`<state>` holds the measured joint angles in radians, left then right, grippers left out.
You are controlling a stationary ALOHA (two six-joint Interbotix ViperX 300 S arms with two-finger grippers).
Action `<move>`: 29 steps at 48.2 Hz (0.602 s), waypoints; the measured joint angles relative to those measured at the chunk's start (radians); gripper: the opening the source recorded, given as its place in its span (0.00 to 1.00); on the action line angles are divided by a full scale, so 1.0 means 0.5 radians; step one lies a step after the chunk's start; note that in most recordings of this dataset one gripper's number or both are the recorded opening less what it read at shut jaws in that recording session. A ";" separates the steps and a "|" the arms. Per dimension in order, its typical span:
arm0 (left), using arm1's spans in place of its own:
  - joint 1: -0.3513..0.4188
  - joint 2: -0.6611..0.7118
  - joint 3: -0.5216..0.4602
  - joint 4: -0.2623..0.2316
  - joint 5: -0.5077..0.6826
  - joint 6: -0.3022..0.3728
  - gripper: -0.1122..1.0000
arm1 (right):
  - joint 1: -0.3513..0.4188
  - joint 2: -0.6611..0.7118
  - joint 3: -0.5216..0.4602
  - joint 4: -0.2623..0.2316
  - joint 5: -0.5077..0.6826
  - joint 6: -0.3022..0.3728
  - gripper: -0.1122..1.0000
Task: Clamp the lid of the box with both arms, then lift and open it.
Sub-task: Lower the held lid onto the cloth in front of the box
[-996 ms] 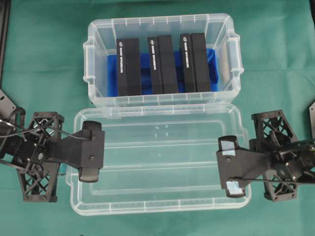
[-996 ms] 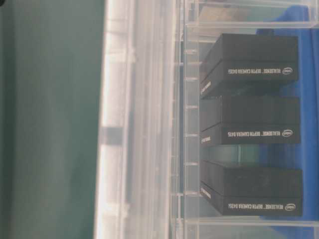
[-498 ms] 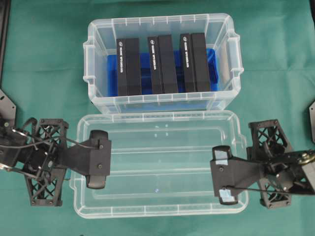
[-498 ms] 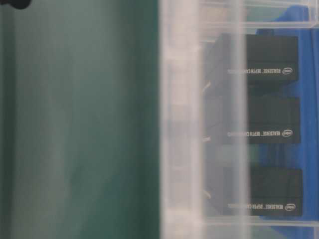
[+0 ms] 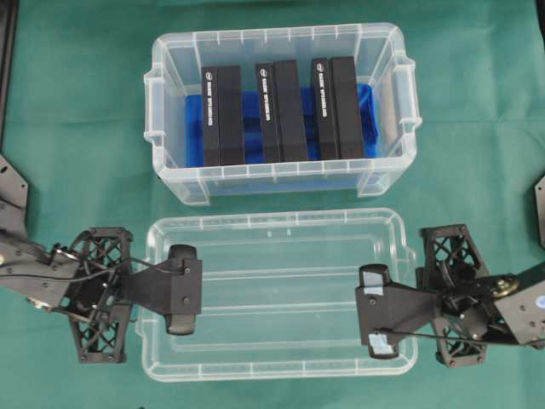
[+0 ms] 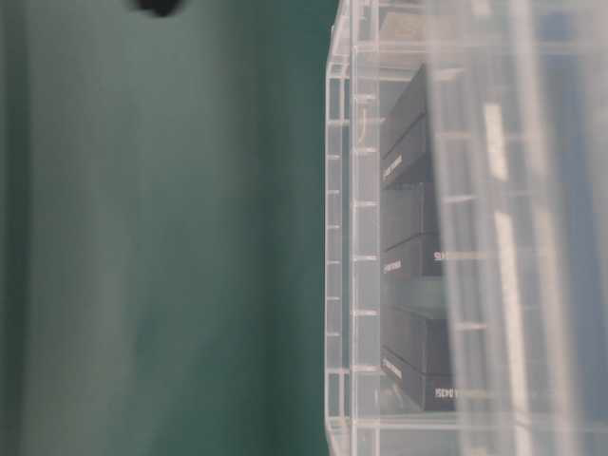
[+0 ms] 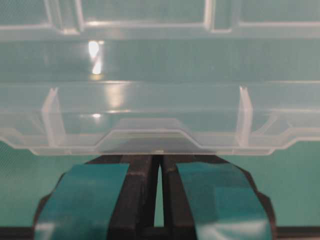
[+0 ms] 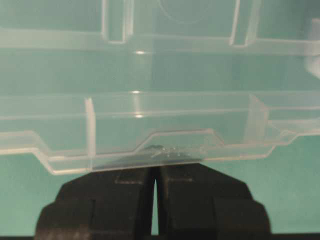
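Observation:
The clear lid hangs level over the green cloth, in front of the box and apart from it. The box stands open, with black packs on a blue liner. My left gripper is shut on the lid's left end tab, and my right gripper is shut on the right end tab. In the left wrist view the teal-taped fingers of the left gripper meet under the lid's tab. In the right wrist view my right gripper pinches the lid's other tab.
Green cloth covers the table on all sides. In the table-level view the box wall stands near the middle, and a blurred clear edge crosses in front of the packs. Black frame parts sit at the far left and far right.
The lid and both grippers have moved toward the near edge, opening a gap to the box. Both arms drew inward a little. The box has not moved.

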<state>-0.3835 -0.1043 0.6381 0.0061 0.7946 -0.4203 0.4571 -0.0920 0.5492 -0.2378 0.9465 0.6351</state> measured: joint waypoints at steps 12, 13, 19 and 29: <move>0.000 0.166 0.031 0.003 -0.184 -0.003 0.11 | -0.003 0.089 0.215 0.000 -0.371 0.064 0.10; 0.000 0.175 0.031 0.000 -0.190 -0.003 0.11 | -0.003 0.095 0.227 0.000 -0.396 0.064 0.10; 0.000 0.209 0.037 0.000 -0.233 -0.003 0.11 | -0.003 0.141 0.276 -0.003 -0.503 0.067 0.10; 0.000 0.221 0.055 0.003 -0.239 -0.003 0.11 | -0.006 0.150 0.279 -0.006 -0.549 0.074 0.10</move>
<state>-0.3835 0.0061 0.6657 0.0077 0.6750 -0.4218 0.4541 -0.0169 0.6888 -0.2408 0.6719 0.6719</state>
